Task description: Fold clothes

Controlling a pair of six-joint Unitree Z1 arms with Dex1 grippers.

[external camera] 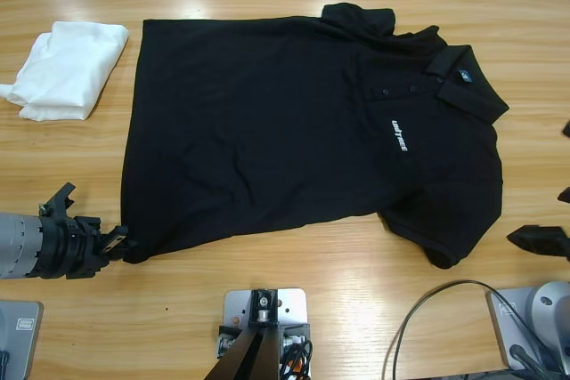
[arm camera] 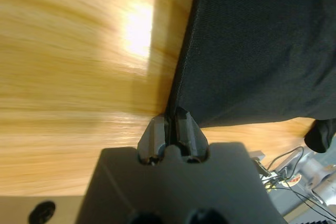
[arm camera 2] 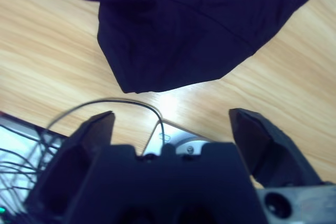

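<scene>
— Fingers first: how does the left gripper (arm camera: 168,129) stand?

— Pinched together, its two black fingertips (arm camera: 155,137) clamped on the hem corner of the black polo shirt (arm camera: 262,45). In the high view that gripper (external camera: 118,239) meets the shirt (external camera: 294,122) at its lower-left corner, right on the wooden table (external camera: 267,309).

— And the right gripper (arm camera 2: 173,124)?

— Spread wide, nothing between its fingers (arm camera 2: 262,140). A short sleeve of the shirt (arm camera 2: 173,40) lies flat just ahead of the tips, not touching them. A black cable (arm camera 2: 126,103) loops across the wood between the fingers and the sleeve.

— Where is that gripper from above?

— Only black tips show at the right edge (external camera: 539,239), just beside the sleeve end.

— Beyond the clamped corner, how does the shirt lie?

— Spread flat, front up, collar far from the left fingertips, toward the right. The buttoned placket runs from the collar.

— Any writing?

— A small white chest logo (external camera: 399,135) on the near side of the placket; I cannot read the letters. A small label inside the collar (external camera: 464,76) is too small to read.

— Anything else?

— A folded white garment (external camera: 67,68) lies farther off, just beside the shirt's hem edge, apart from it.
</scene>
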